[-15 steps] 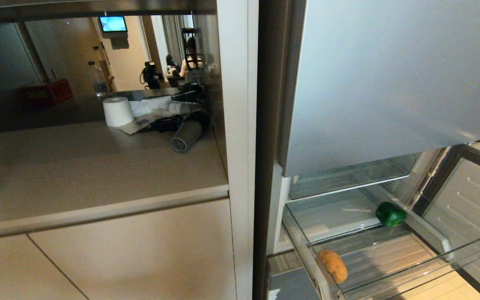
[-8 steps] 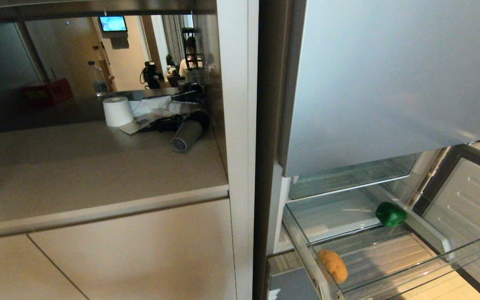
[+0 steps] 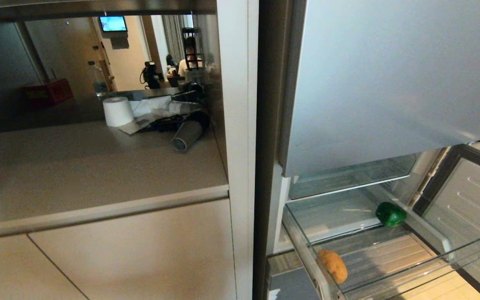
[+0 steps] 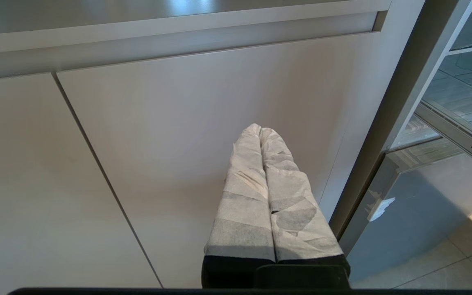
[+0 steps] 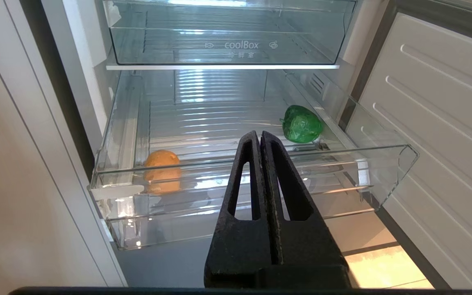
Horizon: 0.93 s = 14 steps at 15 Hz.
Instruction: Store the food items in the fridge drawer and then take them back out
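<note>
Ahead of the right fingers (image 5: 260, 137), pulled out of the silver-blue fridge (image 3: 390, 83): the see-through fridge drawer (image 5: 387, 168), ribbed floor showing. Beyond the fingertips and off toward the open fridge door (image 5: 445, 123), near the drawer's side wall: the green bell pepper (image 5: 301, 123), resting on the ribs. To the other side of the fingertips, close behind the drawer's front wall, near the corner by the cabinet: the tan-brown potato (image 5: 161, 170). Well apart from each other, pepper (image 3: 390, 214) deeper in, potato (image 3: 333, 265) at the front. Above the drawer: a second clear bin (image 5: 228, 32) printed "coolBox", pushed in.

Right fingers black, pressed flat together, holding nothing, hanging short of the drawer's front wall, touching neither item.

Left fingers (image 4: 260, 133) wrapped in pale tape, likewise closed tip to tip and empty, pointed at a beige cabinet door (image 4: 178, 123), with the fridge's edge off to one side. Neither arm visible from the head camera.

Up on the table (image 3: 98, 175) beside the fridge: a white paper roll (image 3: 118, 111), a grey cylinder lying on its side (image 3: 186, 136), loose papers and dark cables between them.
</note>
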Tool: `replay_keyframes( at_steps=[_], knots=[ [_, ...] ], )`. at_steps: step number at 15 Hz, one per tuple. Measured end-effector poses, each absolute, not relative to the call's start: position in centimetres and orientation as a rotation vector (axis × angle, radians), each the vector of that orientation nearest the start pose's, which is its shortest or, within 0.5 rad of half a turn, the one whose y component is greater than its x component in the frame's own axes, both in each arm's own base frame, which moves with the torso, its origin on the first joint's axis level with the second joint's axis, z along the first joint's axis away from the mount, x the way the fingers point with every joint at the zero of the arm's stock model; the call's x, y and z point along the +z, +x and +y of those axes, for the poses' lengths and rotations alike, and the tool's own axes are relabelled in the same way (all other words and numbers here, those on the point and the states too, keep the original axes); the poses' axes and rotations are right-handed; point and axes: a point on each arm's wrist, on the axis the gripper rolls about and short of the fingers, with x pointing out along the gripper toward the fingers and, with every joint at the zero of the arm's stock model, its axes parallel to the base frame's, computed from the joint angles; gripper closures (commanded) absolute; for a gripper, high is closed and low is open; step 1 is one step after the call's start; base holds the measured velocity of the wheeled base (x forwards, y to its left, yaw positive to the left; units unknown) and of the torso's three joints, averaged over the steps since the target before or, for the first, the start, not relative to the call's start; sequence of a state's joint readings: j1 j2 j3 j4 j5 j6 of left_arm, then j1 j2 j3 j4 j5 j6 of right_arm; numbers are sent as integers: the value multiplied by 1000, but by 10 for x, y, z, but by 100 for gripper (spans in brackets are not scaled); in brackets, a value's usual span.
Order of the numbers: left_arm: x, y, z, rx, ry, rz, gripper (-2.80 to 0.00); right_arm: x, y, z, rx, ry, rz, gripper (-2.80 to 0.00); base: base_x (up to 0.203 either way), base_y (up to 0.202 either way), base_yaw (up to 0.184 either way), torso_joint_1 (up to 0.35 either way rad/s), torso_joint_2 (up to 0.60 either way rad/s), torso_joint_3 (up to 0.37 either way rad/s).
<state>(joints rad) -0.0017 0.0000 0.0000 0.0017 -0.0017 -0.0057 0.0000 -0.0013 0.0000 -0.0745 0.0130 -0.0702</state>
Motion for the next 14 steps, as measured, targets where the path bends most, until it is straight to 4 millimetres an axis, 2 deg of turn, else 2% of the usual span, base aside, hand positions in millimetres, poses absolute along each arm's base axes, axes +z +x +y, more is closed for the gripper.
replay_keyframes(
  at_steps=[3,14],
  knots=[
    [75,-23,0,-3,-5,2,0,83,-23,0,11,-54,-78,0,0,0,0,3,2,-75],
    [75,-23,0,-3,-6,2,0,83,-23,0,5,-8,-79,0,0,0,0,4,0,-192]
  ],
)
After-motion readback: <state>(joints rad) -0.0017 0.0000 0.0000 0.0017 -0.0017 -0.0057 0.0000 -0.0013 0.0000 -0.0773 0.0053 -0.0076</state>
